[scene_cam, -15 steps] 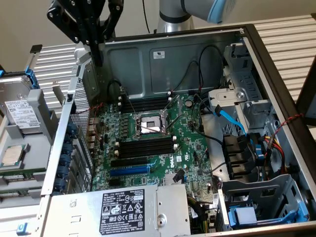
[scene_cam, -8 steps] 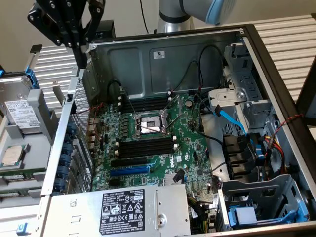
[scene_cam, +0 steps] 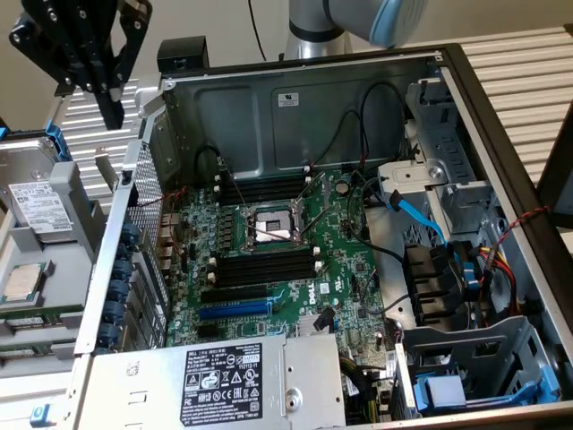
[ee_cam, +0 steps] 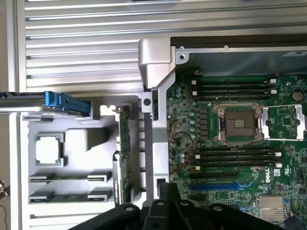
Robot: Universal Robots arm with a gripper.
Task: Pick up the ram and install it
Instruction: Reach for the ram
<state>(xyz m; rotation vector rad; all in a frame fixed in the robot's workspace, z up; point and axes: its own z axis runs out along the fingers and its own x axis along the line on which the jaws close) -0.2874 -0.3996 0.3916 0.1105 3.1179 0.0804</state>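
Observation:
My black gripper (scene_cam: 111,115) hangs high above the grey parts tray (scene_cam: 79,235), at the exterior view's left and outside the open computer case. Its fingers are shut with nothing between them. In the wrist view the gripper (ee_cam: 168,189) sits above the tray's edge, next to the case wall. An expansion card, a green board, stands on edge in a tray groove close to the gripper but apart from it. The ram, two thin green sticks (ee_cam: 67,178), lies in the tray. Empty black memory slots (scene_cam: 264,265) (ee_cam: 235,155) flank the processor socket (scene_cam: 269,229).
The tray also holds a loose processor chip (ee_cam: 48,148) and a drive with a blue handle (ee_cam: 64,101). The metal case wall (scene_cam: 116,260) stands between tray and motherboard. A blue expansion slot (scene_cam: 235,309), cables (scene_cam: 421,219) and the power supply (scene_cam: 224,381) crowd the case.

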